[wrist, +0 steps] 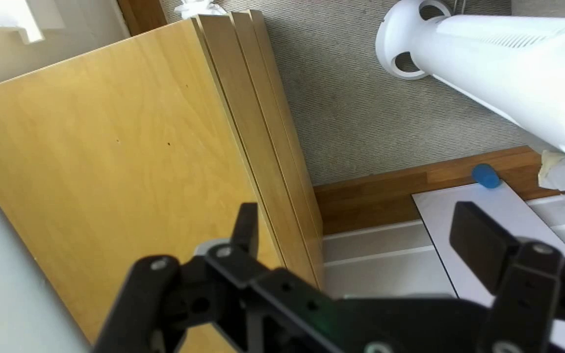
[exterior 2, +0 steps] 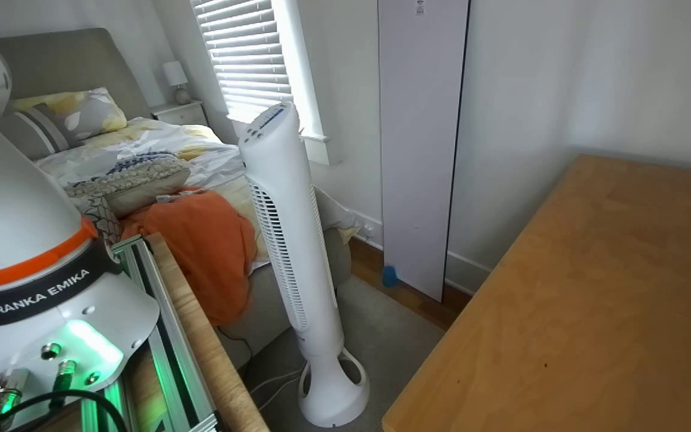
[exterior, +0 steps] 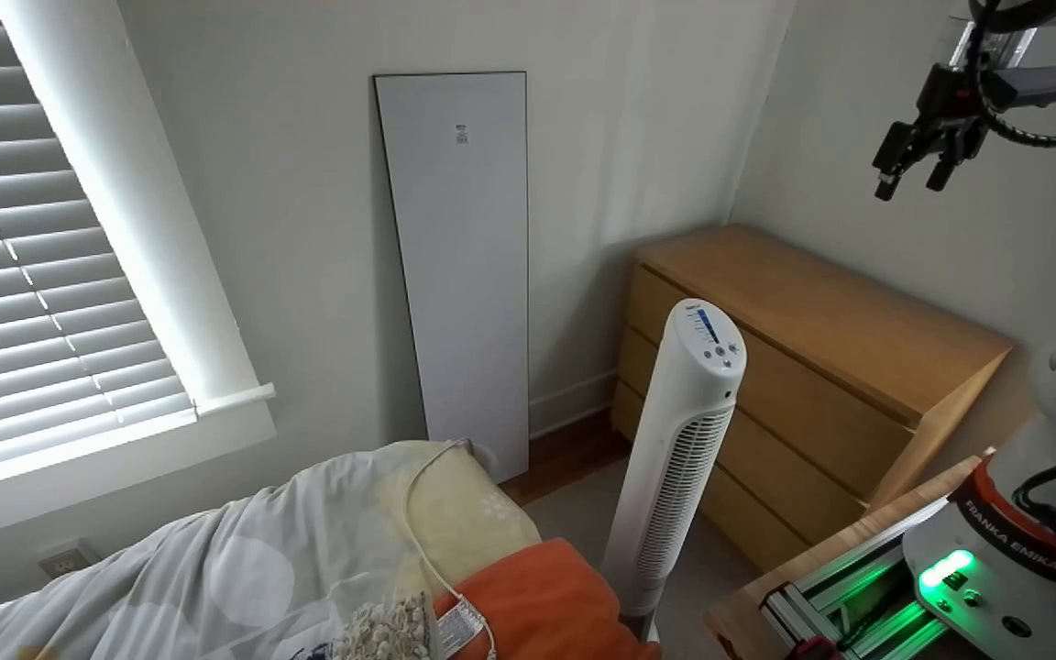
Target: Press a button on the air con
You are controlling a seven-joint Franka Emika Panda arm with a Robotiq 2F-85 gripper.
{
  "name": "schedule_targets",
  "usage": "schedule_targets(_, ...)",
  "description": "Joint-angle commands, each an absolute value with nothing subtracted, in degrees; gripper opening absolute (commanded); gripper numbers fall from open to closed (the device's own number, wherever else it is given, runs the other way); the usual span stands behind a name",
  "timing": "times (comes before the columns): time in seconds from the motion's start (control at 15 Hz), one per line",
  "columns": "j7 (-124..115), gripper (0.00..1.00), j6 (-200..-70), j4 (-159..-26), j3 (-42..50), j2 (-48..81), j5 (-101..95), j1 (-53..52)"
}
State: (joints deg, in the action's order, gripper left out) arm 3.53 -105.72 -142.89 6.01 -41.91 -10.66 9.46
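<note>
Near right in an exterior view stands the base [exterior: 1018,573], lettered FRANKA EMIKA; the gripper [exterior: 913,181] hangs higher, jaws apart, empty. Well left of and below it is the air con [exterior: 664,449], long axis upright, buttons [exterior: 720,351] at its upper end; pressing likely needs a leftward, downward reach. The label [exterior: 461,135] on the far panel [exterior: 468,275] is unreadable.

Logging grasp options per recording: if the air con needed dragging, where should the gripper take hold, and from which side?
Probably the air con's slim base strut, from the dresser side: it loops round a gap, likely admitting a finger; the body looks too broad.
</note>
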Motion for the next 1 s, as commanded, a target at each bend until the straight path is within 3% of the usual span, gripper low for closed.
schedule_targets(0.0,4.6,1.00,-106.2,-143.3,5.3,-41.8,-10.0,6.7)
schedule_targets(0.87,20.0,1.00,-105.2,-148.6,0.5,-35.6,5.3,-12.8)
schedule_targets(0.93,21.2,0.96,-105.8,-149.2,0.2,-35.0,5.8,-13.7)
